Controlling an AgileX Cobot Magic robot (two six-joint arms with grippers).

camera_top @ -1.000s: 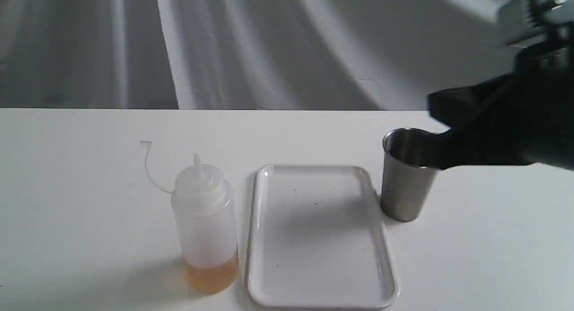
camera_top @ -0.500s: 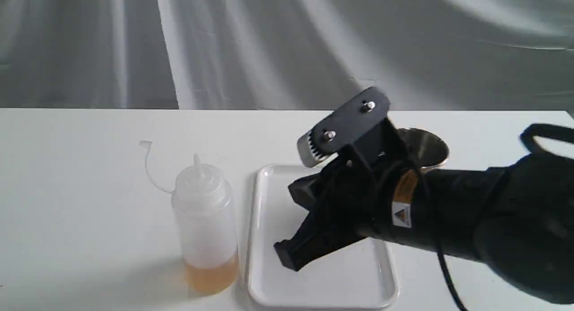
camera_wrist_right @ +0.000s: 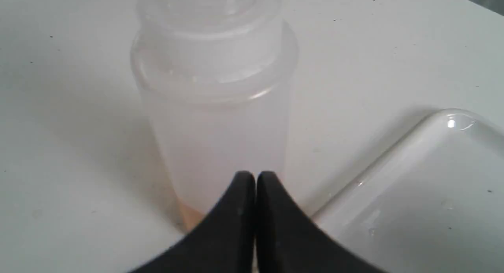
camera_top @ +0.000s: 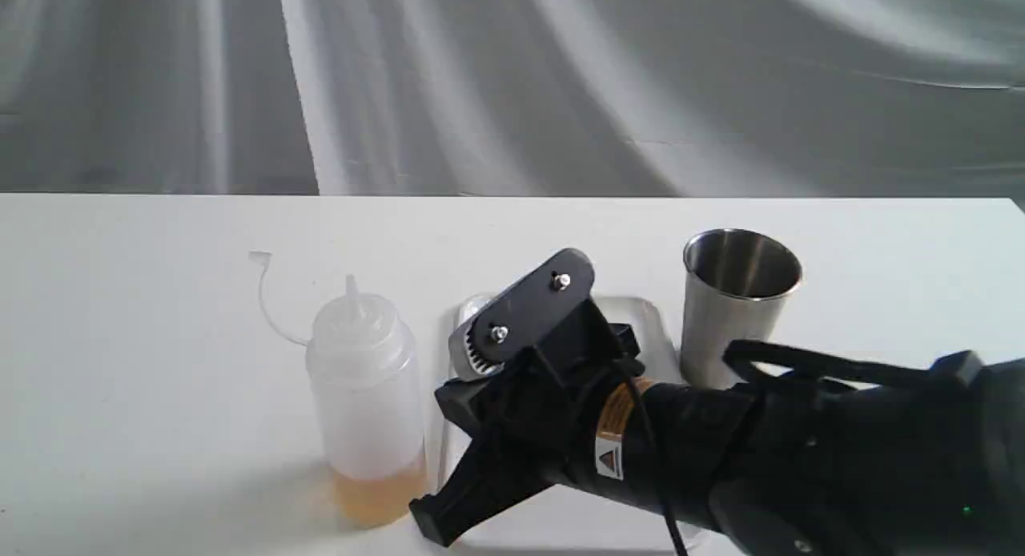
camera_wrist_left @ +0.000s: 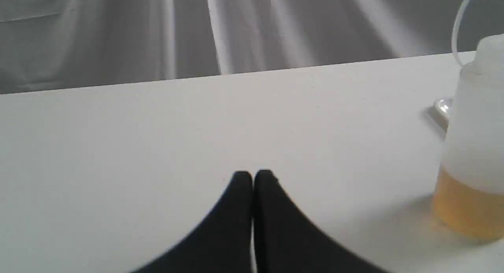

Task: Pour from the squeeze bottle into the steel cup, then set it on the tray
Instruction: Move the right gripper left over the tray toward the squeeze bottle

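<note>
The translucent whitish plastic squeeze bottle [camera_top: 364, 396], amber liquid at its bottom, stands upright on the white table [camera_top: 160, 300], just beside the flat white plastic tray [camera_wrist_right: 433, 194]. The brushed-steel cup [camera_top: 733, 308] stands at the tray's opposite side. The right gripper [camera_wrist_right: 255, 174], fingers pressed together and empty, points at the bottle's base, possibly touching it. The left gripper [camera_wrist_left: 253, 174] is likewise clenched on nothing, well above the table, off to the side.

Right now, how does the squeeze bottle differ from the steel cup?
The squeeze bottle is cloudy white plastic; the steel cup is brushed metal. The bottle is taller and ends in a pointed nozzle; the cup is shorter with an open top. The bottle holds amber liquid at its bottom; I see none in the cup. Both stand upright on the table.
</note>
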